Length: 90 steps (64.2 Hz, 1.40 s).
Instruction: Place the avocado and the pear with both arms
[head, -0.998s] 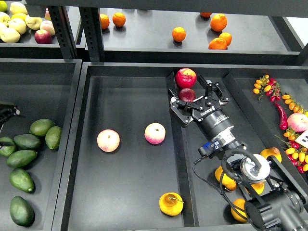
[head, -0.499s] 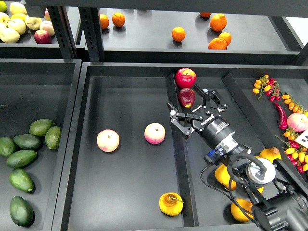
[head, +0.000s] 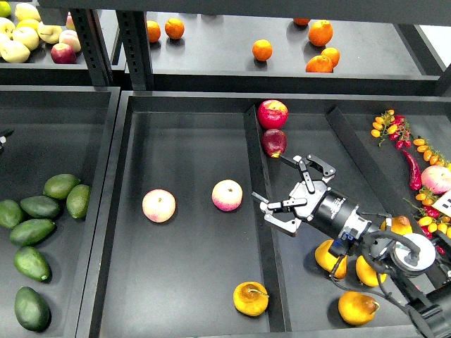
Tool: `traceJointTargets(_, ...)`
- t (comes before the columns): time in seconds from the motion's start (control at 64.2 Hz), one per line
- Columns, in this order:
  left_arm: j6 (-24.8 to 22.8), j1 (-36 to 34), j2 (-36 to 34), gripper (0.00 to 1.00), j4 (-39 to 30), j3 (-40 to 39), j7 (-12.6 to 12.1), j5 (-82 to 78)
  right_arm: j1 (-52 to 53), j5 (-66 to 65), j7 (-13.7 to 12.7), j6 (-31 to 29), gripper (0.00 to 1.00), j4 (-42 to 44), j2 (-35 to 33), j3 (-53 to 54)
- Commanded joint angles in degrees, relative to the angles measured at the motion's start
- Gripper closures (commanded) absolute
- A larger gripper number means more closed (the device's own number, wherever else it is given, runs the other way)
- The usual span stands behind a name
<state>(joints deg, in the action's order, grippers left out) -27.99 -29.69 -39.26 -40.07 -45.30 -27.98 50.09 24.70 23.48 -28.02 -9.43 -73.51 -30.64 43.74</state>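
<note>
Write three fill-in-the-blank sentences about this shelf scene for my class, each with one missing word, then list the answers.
1. The right gripper hovers with its fingers ____.
2. The pear lies in the same tray as ____ peaches.
3. The right gripper holds ____.

Missing words: open; two; nothing

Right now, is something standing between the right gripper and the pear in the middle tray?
Only the low divider wall lies between them. The right gripper hangs open over the right-hand compartment, and the pear lies alone near the front of the middle tray. The two peaches lie farther back, off that path.
</note>
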Motion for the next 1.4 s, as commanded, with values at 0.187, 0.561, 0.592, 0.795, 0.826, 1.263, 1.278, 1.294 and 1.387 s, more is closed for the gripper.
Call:
traceJointTargets(0.187, 0.0, 8.6, 10.1, 0.01, -0.3, -10.5, 0.0, -0.3, 11.0, -1.1, 0.0, -0.1, 0.0, 0.1, -5.8, -17.5)
traceJointTargets(0.561, 0.0, 13.4, 20.1, 0.01, -0.6, -17.6, 0.0, -0.3, 14.7, -4.6, 0.0, -0.1, 0.0, 0.2, -6.2, -26.9)
traceJointTargets(0.592, 0.0, 13.6, 20.9, 0.01, -0.6, -18.2, 0.0, -0.3, 14.7, -5.0, 0.0, -0.1, 0.0, 0.2, -6.1, -28.0)
traceJointTargets(0.795, 0.0, 13.5, 24.9, 0.01, -1.1, -20.8, 0.0, -0.5, 14.8, -7.0, 0.0, 0.3, 0.0, 0.5, -5.2, -32.9)
traceJointTargets(0.826, 0.0, 13.3, 25.4, 0.01, -1.4, -20.9, 0.0, -0.7, 14.8, -7.3, 0.0, 0.3, 0.0, 0.6, -5.0, -33.4)
traceJointTargets(1.263, 0.0, 6.8, 27.4, 0.01, -2.9, -20.8, 0.0, -8.7, 14.8, -13.9, 0.0, 0.3, 0.0, 2.8, -0.8, -37.7)
traceJointTargets(1.278, 0.0, 6.8, 27.4, 0.01, -3.4, -20.7, 0.0, -9.4, 14.8, -14.0, 0.0, 0.3, 0.0, 2.8, -0.7, -37.7)
traceJointTargets(1.294, 0.0, 6.8, 27.3, 0.01, -3.7, -20.6, 0.0, -9.7, 14.8, -14.0, 0.0, 0.3, 0.0, 2.8, -0.7, -37.7)
traceJointTargets(1.387, 0.0, 7.2, 27.0, 0.01, -5.8, -20.5, 0.0, -13.5, 14.9, -14.0, 0.0, 0.3, 0.0, 2.8, -0.7, -37.8)
